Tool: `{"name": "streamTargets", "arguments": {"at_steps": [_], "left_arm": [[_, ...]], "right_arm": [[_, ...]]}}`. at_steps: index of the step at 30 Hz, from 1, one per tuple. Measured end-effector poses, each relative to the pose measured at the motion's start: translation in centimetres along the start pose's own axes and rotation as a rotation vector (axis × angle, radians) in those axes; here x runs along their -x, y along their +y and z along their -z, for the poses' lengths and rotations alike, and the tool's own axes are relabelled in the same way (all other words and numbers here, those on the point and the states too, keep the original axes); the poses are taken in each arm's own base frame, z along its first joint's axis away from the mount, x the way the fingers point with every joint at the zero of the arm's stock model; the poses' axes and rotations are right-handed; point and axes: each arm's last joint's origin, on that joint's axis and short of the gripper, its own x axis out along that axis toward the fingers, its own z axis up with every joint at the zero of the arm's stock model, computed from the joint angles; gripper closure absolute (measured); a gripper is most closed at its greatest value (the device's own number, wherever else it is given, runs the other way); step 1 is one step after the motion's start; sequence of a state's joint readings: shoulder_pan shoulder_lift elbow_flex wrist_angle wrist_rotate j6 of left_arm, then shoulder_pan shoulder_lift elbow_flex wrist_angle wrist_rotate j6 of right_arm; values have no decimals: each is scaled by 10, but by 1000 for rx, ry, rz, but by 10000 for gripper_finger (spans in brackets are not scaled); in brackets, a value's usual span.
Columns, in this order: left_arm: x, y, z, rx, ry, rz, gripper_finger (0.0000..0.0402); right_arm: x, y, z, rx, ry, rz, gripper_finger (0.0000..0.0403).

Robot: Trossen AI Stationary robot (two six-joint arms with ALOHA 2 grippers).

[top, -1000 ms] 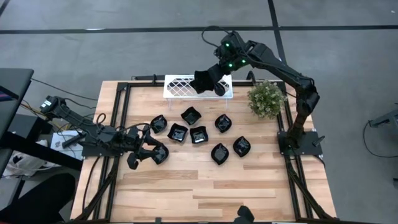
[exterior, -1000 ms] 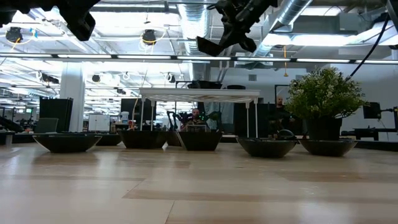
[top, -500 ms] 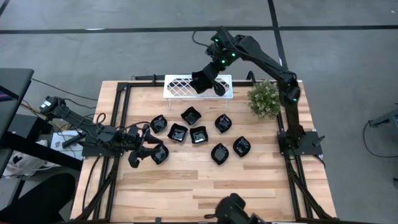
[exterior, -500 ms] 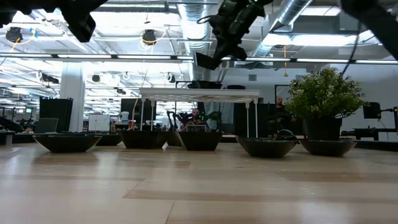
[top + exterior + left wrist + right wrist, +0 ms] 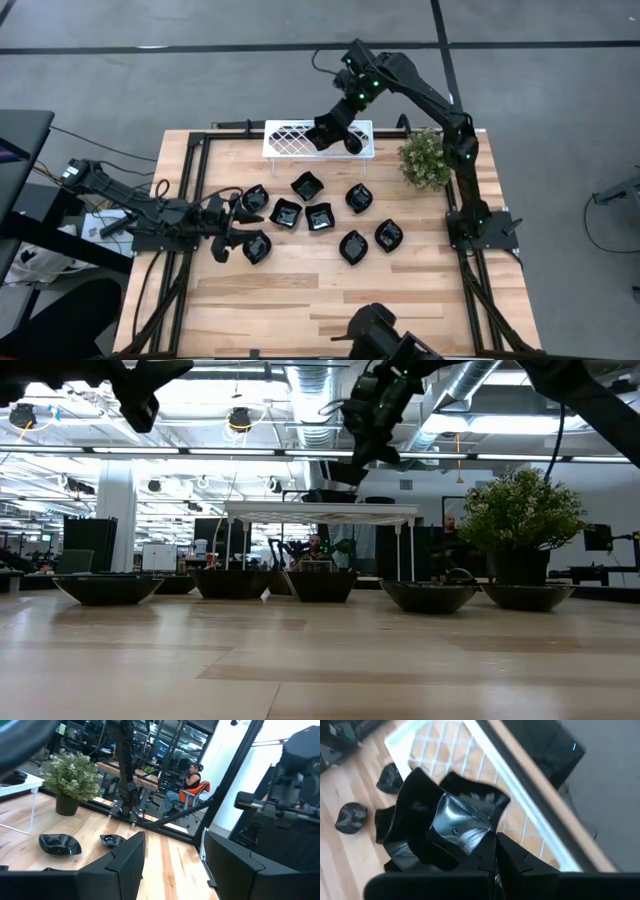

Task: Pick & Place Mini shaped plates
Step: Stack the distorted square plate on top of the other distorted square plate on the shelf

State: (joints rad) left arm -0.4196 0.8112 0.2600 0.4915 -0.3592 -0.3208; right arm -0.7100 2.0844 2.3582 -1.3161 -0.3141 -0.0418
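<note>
High view shows the right claw gripping a mini shaped plate over the white lattice tray. Lower it level, probably onto the plate already on the tray, then release. Left claw gapes, idle over the table.

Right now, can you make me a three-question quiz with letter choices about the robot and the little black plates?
1. Where is the right hand?
A. over the white lattice tray
B. beside the plant
C. off the table

2. How many mini plates lie on the wooden table, counted from above?
A. three
B. eight
C. twelve

3. What is the right hand doing?
A. hanging empty
B. pushing the plant
C. gripping a black plate

Answers: 1 A, the high view shows it above the tray. 2 B, eight dishes show there. 3 C, the right wrist view shows the plate between its fingers.
</note>
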Motion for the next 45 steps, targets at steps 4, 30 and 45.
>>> {"name": "streamTargets", "arguments": {"at_steps": [4,30,45], "left_arm": [[-1,2,-1,1,-5,-11,197],[-1,2,-3,16,-30,-7,197],[-1,2,-4,18,-34,-6,197]], "right_arm": [[-1,6,-4,86,-41,6,401],[-39,7,-10,331,-9,39,401],[-37,15,-10,388,-7,46,377]]}}
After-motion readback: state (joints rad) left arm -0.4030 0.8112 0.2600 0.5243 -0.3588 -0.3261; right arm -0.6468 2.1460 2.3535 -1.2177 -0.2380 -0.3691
